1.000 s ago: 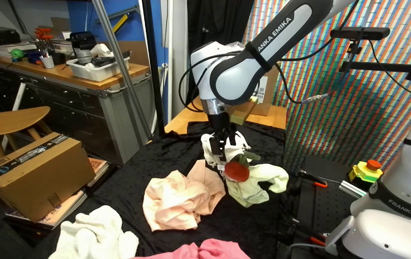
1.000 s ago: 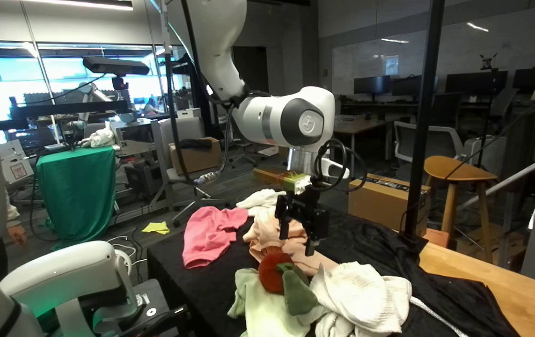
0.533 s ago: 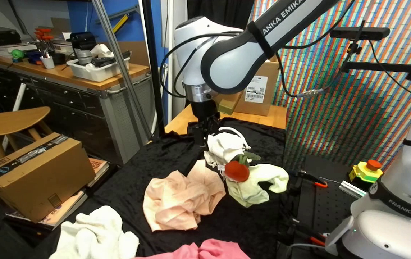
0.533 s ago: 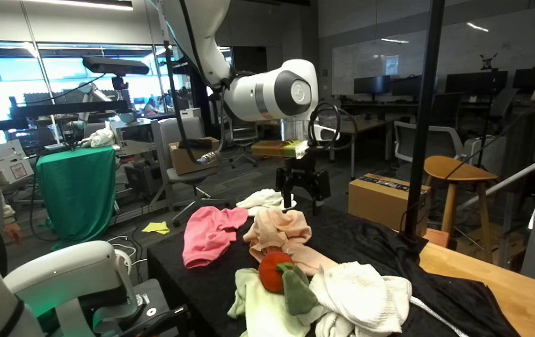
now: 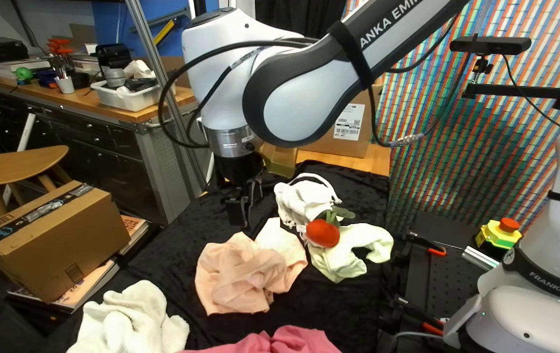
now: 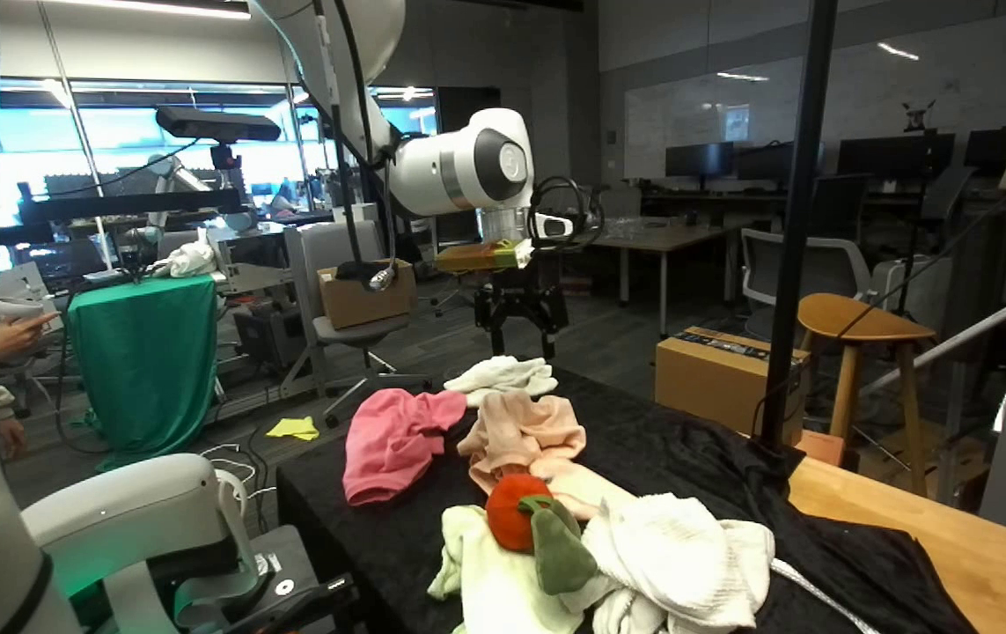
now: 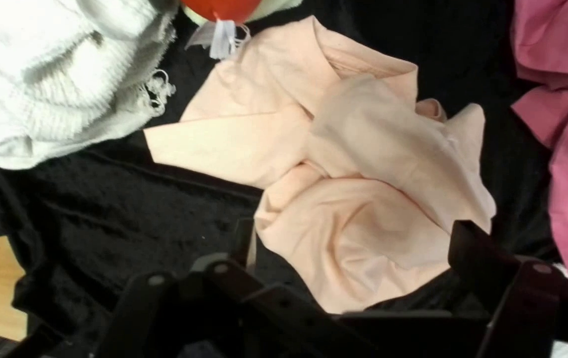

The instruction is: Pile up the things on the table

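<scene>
My gripper [image 6: 523, 342] is open and empty. In the wrist view its two fingers stand wide apart, with a crumpled peach cloth [image 7: 363, 149] below and between them. The peach cloth lies mid-table in both exterior views [image 5: 250, 279]. A red plush with green leaves [image 6: 513, 512] rests on a light green cloth [image 6: 511, 577], against a white knit cloth [image 6: 679, 559]. A pink cloth [image 6: 397, 445] and a fluffy white cloth [image 5: 130, 318] lie apart from these, near the peach cloth. In the wrist view the red plush [image 7: 221, 7] is cut off at the top.
A black cloth [image 5: 172, 264] covers the table, with bare wood [image 6: 951, 519] at one end. A black pole [image 6: 797, 220] stands at the table's edge. A cardboard box [image 5: 54, 240] sits on the floor beside it. A red emergency stop [image 5: 508, 224] is by the robot base.
My gripper has risen and moved from beside the white knit cloth to above the far side of the peach cloth. It stays open. The cloths and the plush have not moved.
</scene>
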Motion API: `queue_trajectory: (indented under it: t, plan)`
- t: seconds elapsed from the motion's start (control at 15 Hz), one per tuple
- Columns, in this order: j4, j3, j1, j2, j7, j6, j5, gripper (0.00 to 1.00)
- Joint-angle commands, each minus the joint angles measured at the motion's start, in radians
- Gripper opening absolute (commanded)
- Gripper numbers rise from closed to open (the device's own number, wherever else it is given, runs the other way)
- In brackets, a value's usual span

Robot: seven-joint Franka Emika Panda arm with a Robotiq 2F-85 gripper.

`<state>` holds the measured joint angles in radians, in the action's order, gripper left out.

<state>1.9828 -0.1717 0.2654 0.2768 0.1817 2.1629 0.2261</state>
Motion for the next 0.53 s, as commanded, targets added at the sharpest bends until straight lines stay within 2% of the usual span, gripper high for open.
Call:
queue_trajectory:
  t: [0.0, 0.47]
  plan:
    - [-0.12, -0.02, 0.057, 0.103, 0.0, -0.036, 0.042, 1.0]
    - [-0.266, -0.011, 0.171, 0.266, 0.046, -0.016, 0.08, 1.0]
